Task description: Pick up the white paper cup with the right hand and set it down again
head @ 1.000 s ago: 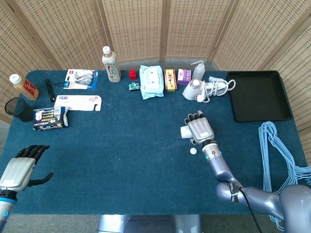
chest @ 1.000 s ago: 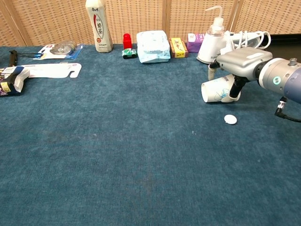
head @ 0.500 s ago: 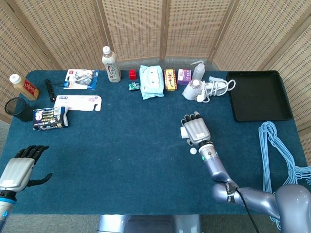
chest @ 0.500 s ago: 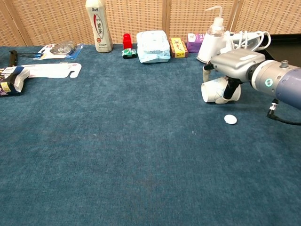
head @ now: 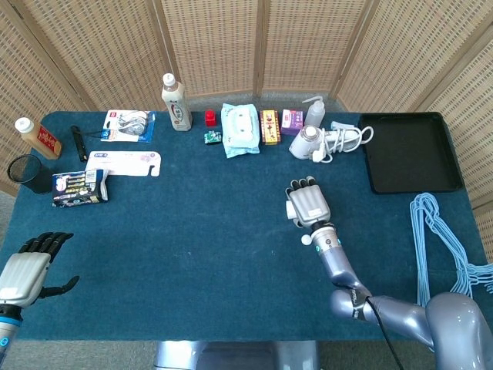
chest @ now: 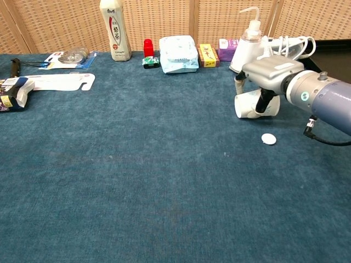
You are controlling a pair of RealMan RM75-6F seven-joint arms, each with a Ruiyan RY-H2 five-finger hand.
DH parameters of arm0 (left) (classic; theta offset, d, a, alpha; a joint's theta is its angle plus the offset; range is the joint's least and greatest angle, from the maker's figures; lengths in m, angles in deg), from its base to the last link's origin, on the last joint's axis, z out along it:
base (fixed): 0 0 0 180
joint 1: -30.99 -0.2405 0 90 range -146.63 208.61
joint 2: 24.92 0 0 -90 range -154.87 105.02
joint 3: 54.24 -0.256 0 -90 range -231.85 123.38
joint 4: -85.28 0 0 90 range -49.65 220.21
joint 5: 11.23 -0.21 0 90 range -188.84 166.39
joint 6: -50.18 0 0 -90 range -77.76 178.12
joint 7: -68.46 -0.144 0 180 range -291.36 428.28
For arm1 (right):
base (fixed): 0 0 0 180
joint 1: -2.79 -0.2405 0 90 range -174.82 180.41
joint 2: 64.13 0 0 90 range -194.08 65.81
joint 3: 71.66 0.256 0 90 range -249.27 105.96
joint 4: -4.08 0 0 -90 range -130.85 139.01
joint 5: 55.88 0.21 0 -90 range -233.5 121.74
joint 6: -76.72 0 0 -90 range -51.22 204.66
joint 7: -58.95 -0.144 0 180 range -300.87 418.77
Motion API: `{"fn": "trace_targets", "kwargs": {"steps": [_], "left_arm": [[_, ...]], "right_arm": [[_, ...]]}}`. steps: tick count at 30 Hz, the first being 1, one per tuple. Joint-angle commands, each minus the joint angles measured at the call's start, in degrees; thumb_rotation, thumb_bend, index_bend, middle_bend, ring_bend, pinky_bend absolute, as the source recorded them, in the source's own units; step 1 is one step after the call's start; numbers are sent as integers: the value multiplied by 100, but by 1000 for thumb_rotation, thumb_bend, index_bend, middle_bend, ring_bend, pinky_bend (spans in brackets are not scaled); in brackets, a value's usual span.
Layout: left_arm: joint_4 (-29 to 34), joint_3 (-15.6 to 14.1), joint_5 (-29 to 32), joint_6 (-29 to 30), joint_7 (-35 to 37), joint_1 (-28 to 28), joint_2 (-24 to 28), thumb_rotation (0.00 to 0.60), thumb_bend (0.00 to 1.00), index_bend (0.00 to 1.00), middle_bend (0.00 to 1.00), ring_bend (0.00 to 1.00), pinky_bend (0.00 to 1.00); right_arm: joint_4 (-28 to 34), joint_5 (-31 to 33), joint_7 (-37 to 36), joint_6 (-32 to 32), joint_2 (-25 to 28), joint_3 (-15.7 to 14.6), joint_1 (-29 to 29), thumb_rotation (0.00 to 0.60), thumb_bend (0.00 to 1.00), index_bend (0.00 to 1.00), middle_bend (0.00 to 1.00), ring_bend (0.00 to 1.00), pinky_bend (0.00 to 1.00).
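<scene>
Lying sideways in the right hand [chest: 267, 74], white paper cup [chest: 250, 104]

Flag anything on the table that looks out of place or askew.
The white paper cup lies on its side, mouth facing right, with the right hand over it. A small white disc sits loose on the cloth nearby.

Folding woven-reed screen [head: 231, 46] behind blue-carpeted table [head: 192, 254], even light
</scene>
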Motion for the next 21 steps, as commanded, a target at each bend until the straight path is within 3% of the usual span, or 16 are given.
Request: {"fn": "trace_targets", "kwargs": {"steps": [1, 5, 9, 16, 21], "left_arm": [[-5, 3, -2, -13, -2, 9, -4, 339, 249, 119, 174, 117, 156], [-3, 11, 6, -35, -11, 23, -13, 333, 248, 118, 174, 117, 156], [10, 15, 16, -51, -38, 32, -20, 329, 248, 118, 175, 117, 156], [87, 31, 27, -95, -143, 77, -19, 332, 248, 118, 174, 117, 157], [153, 45, 32, -98, -221, 100, -3, 333, 250, 118, 174, 117, 157]], "right_arm": [[184, 7, -299, 52, 97, 145, 88, 566, 257, 487, 272, 253, 169], [732, 225, -1091, 33, 434, 534, 316, 568, 257, 490, 278, 260, 169], [1178, 409, -1760, -114, 741, 730, 542, 565, 257, 491, 284, 266, 167], [1635, 463, -3043, -423, 983, 867, 945, 564, 254, 491, 288, 268, 164], [1719, 137, -4022, -647, 1006, 883, 1192, 565, 251, 489, 289, 268, 149]]}}
